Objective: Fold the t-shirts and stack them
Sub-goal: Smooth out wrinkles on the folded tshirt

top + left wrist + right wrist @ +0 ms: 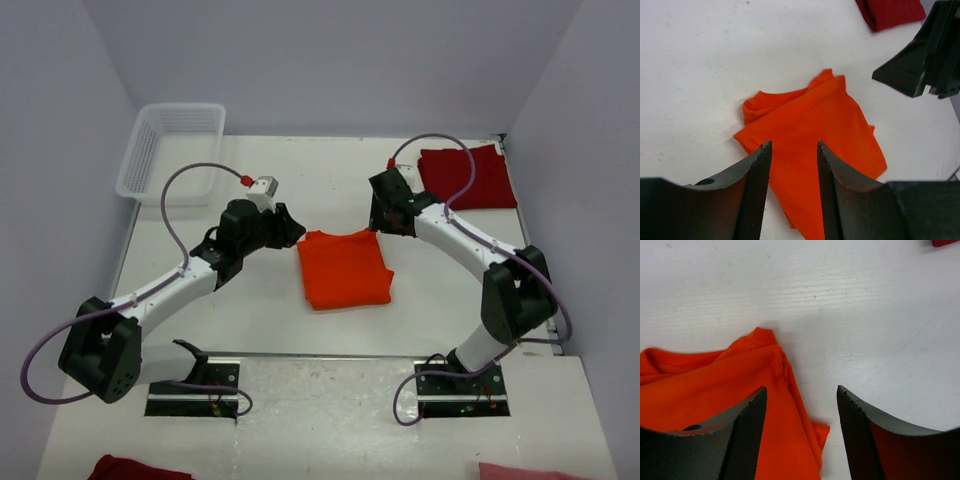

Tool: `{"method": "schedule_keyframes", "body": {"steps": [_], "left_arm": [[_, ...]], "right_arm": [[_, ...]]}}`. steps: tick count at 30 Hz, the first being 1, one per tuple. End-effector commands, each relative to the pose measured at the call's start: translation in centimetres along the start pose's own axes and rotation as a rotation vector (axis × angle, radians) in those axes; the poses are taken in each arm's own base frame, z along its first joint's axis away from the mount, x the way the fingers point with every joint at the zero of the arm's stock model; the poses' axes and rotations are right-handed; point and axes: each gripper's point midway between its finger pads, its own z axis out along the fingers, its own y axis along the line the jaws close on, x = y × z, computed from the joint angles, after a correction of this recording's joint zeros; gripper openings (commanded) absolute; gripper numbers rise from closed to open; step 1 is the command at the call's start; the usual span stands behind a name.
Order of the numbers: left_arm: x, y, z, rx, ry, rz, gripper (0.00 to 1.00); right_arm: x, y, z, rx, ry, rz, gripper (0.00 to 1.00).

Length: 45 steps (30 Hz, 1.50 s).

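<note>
Folded orange shirt [344, 268] at mid-bench [250, 310]; folded red shirt [467, 177] at far right corner. Spread, empty left fingers [756, 190] at orange shirt's far left corner; spread, empty right fingers [745, 435] at its far right corner.

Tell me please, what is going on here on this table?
Two robot arms are folding t-shirts. The orange t-shirt lies folded in the middle of the table. The left gripper and the right gripper hover by its left and right edges, both open and holding nothing. The dark red t-shirt lies folded at the far right corner, so the two are not yet stacked.
</note>
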Motion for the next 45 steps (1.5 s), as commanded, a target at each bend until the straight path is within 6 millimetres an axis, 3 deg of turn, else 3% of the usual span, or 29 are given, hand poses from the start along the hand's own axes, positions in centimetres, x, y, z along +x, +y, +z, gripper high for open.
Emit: {"method": "schedule_keyframes", "body": {"steps": [1,2,3,4,5,9,12,14,18,28,34,45], "left_arm": [[3.0,-3.3,-0.8,0.187,0.102,-0.049,0.42],[3.5,-4.1,-0.9,0.225,0.119,-0.058,0.29],[3.9,-5.4,-0.8,0.283,0.123,-0.075,0.22],[5.3,-6.2,-1.1,0.341,0.167,-0.084,0.12],[5.9,-6.8,-1.1,0.371,0.178,-0.092,0.00],[8.8,-9.9,-1.0,0.490,0.254,-0.121,0.00],[9.5,-11.5,-0.9,0.555,0.269,-0.128,0.00],[10.5,-11.7,-0.7,0.568,0.300,-0.147,0.00],[12.7,-11.4,0.0,0.578,0.361,-0.164,0.00],[16.6,-9.4,0.5,0.505,0.475,-0.199,0.00],[18.3,-8.4,0.1,0.451,0.522,-0.191,0.00],[20.8,-5.6,-1.7,0.351,0.575,-0.173,0.00]], "right_arm": [[-0.2,0.3,-3.0,-0.106,-0.021,-0.008,0.59],[-0.3,0.6,-3.8,-0.142,-0.027,-0.007,0.55],[0.3,1.0,-3.9,-0.176,-0.012,-0.031,0.44],[0.3,1.6,-4.0,-0.216,-0.006,-0.031,0.00],[0.8,2.4,-4.3,-0.266,0.021,-0.031,0.00],[2.1,5.3,-4.3,-0.413,0.104,-0.054,0.00],[2.4,7.0,-4.3,-0.503,0.142,-0.056,0.00],[2.8,7.3,-3.2,-0.509,0.181,-0.046,0.00],[3.1,7.4,-1.0,-0.523,0.254,-0.015,0.00],[3.5,6.8,2.3,-0.451,0.287,-0.013,0.00],[2.8,7.1,4.1,-0.432,0.301,0.003,0.00],[2.5,5.8,6.8,-0.330,0.352,0.053,0.00]]}}
